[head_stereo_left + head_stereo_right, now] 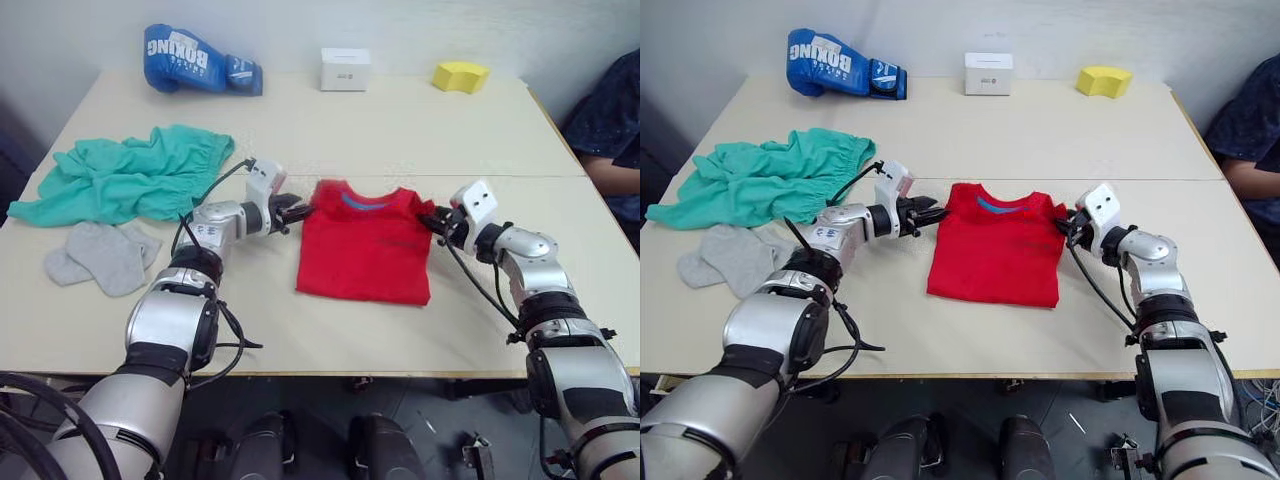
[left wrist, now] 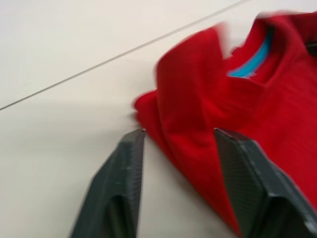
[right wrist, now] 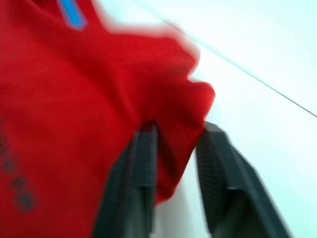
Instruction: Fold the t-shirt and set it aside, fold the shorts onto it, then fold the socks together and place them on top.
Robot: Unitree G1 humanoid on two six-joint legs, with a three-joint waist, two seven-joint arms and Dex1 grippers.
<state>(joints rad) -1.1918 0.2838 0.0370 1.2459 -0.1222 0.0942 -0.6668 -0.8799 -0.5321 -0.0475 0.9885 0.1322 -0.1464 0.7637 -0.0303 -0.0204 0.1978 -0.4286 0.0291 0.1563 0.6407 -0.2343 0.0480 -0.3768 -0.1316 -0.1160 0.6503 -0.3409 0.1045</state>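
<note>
The red t-shirt (image 1: 365, 245) lies flat at the table's middle with its sleeves folded in and its blue collar band toward the far side. My left gripper (image 1: 300, 210) is at its left shoulder, open, with the folded edge (image 2: 198, 124) lying between the fingers. At the right shoulder my right gripper (image 1: 432, 220) is also open, and the shirt's corner (image 3: 173, 114) sits between its two fingers. The teal shorts (image 1: 130, 175) lie crumpled at the far left. Two grey socks (image 1: 105, 255) rest just in front of them.
A blue boxing glove (image 1: 195, 60), a white box (image 1: 345, 68) and a yellow block (image 1: 460, 75) stand along the table's far edge. A person in dark blue (image 1: 615, 130) sits at the right side. A seam crosses the tabletop (image 1: 500, 176) behind the shirt.
</note>
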